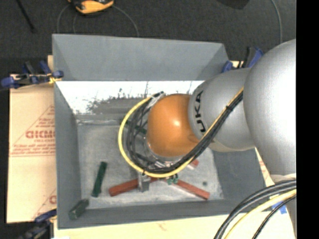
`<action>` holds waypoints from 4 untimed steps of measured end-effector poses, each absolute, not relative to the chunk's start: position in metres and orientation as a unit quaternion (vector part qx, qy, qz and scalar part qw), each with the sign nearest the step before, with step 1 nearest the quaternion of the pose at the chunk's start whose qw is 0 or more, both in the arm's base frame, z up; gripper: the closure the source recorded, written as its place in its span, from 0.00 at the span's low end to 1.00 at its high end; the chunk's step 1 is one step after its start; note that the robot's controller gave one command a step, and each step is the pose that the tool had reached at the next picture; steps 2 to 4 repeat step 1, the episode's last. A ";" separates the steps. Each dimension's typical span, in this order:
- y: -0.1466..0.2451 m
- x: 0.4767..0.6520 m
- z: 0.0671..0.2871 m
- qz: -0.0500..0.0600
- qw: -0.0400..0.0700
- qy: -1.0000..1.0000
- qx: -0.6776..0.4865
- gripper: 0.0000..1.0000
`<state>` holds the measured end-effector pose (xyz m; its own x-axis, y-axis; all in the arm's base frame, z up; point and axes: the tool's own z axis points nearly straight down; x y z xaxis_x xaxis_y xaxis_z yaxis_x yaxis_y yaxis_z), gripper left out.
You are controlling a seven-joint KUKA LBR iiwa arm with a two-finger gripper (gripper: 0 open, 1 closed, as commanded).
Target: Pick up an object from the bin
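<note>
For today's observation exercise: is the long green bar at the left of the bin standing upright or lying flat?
Lying flat: the green bar shows its whole length along the floor of the bin.

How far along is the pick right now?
Reach looks done: the gripper sits low in the bin, at the end of the left red bar, near the right red bar. In hand: no grasp visible under the orange cover. Left: grip and lift. The green bar lies untouched at left.
</note>
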<state>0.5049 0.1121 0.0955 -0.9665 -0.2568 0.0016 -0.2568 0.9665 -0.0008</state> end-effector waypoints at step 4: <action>0.112 0.505 0.110 0.000 0.000 -0.992 0.128 1.00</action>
